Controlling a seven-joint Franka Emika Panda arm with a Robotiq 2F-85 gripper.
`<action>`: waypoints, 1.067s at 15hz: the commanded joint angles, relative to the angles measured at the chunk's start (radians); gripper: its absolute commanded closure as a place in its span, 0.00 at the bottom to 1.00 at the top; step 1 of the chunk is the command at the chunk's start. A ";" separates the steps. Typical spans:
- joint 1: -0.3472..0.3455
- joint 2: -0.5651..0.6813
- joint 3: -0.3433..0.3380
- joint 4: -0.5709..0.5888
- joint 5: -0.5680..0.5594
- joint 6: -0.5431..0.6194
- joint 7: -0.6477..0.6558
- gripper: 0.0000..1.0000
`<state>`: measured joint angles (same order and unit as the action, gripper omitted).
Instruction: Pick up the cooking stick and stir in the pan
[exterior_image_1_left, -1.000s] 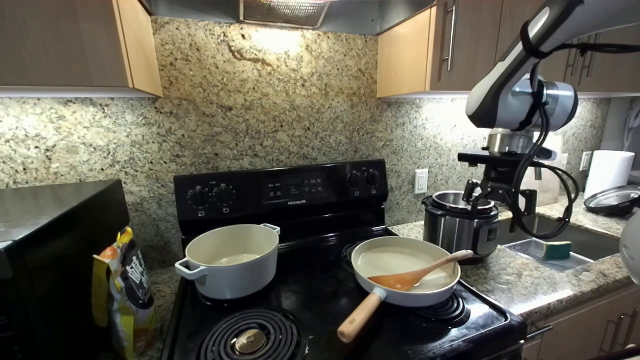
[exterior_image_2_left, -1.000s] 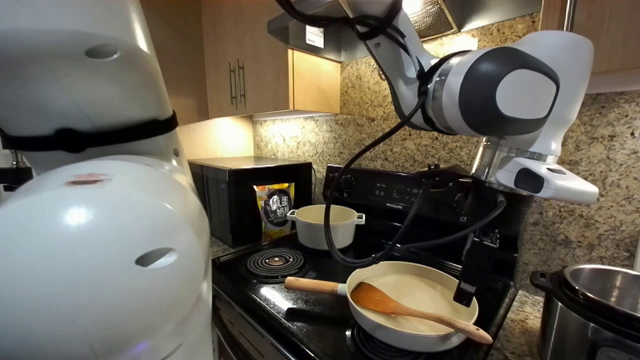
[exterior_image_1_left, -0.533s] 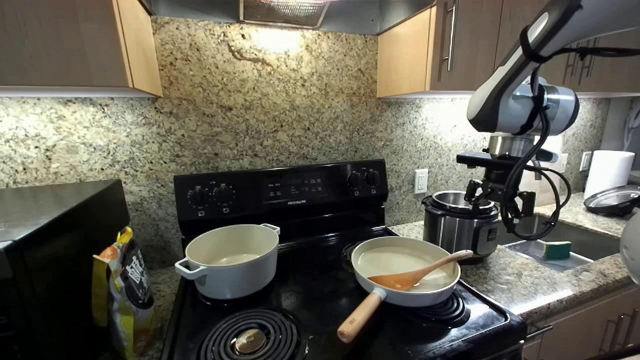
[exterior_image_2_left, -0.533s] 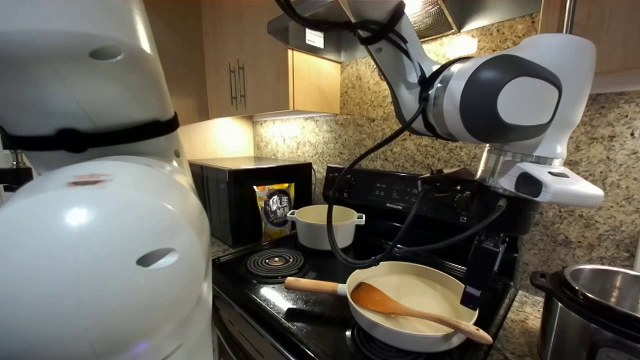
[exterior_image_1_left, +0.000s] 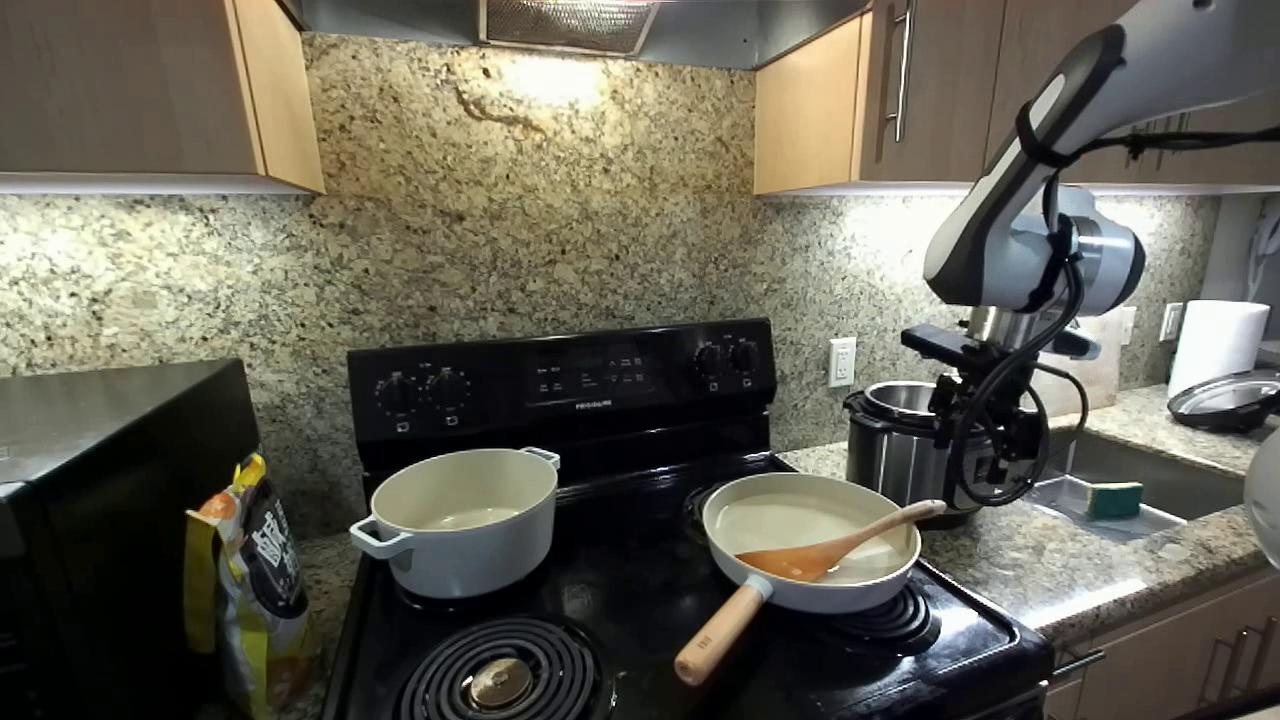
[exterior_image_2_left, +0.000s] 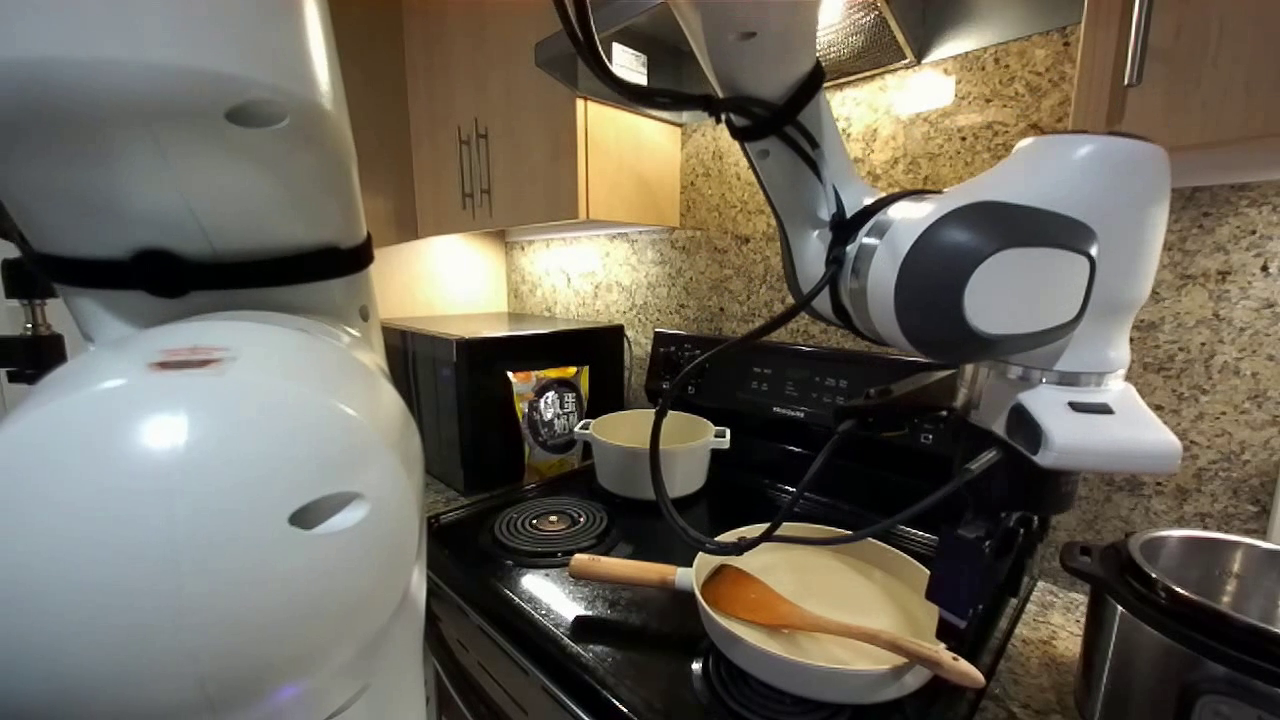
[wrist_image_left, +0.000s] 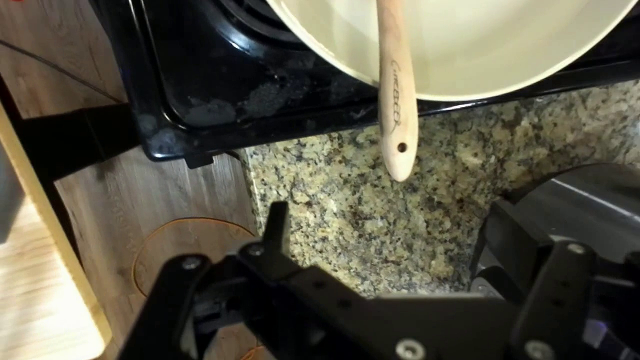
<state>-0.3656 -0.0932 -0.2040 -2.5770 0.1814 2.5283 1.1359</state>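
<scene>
Lying with its blade in the pan (exterior_image_2_left: 850, 585), the spatula (exterior_image_1_left: 825, 555) runs its handle (wrist_image_left: 397, 95) out over the right rim in both exterior views; in the wrist view the handle's end shows against the worktop (wrist_image_left: 350, 240). The tool (wrist_image_left: 395, 225) is spread wide nearby, nothing in its jaws. Wood should make the spatula light, stiff and sturdy, though its smooth handle may pivot on the rim if nudged. Gripping just outside the rim looks best; holding only the end could let the blade twist.
</scene>
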 joint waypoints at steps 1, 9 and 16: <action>0.033 0.053 -0.017 -0.026 0.027 0.004 0.049 0.00; 0.063 0.119 -0.043 -0.024 -0.118 0.002 0.015 0.00; 0.079 0.134 -0.060 -0.012 -0.209 0.095 -0.004 0.00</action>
<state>-0.3072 0.0344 -0.2530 -2.5909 -0.0036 2.5737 1.1446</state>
